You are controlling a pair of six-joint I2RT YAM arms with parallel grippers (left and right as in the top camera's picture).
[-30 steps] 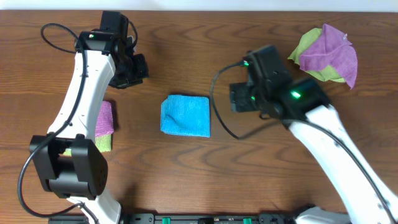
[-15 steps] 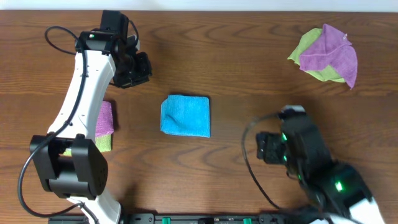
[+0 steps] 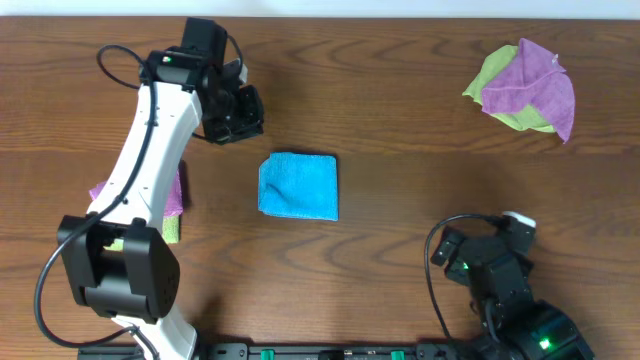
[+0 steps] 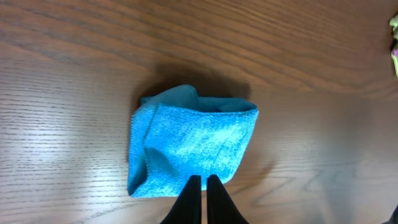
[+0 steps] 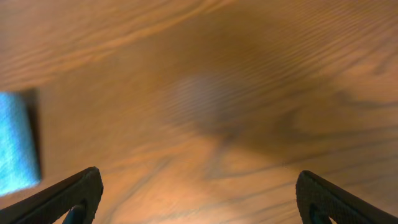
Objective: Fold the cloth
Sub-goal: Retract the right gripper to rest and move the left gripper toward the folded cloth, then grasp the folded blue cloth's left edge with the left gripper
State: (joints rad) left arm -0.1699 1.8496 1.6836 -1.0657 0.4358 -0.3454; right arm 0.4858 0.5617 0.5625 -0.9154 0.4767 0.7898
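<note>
Cloth (image 3: 298, 186): lying folded on the table (image 3: 400, 120).
Left gripper (image 4: 200, 190): hovering near the cloth, fingers pressed together, empty.
Right gripper (image 5: 199, 180): sitting well apart, fingers spread wide.

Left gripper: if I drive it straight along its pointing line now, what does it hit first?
Most likely the blue cloth: in the wrist view the left gripper has its closed fingertips lined up with the cloth's near edge. Depth is unclear, so it might touch the table just short.
</note>
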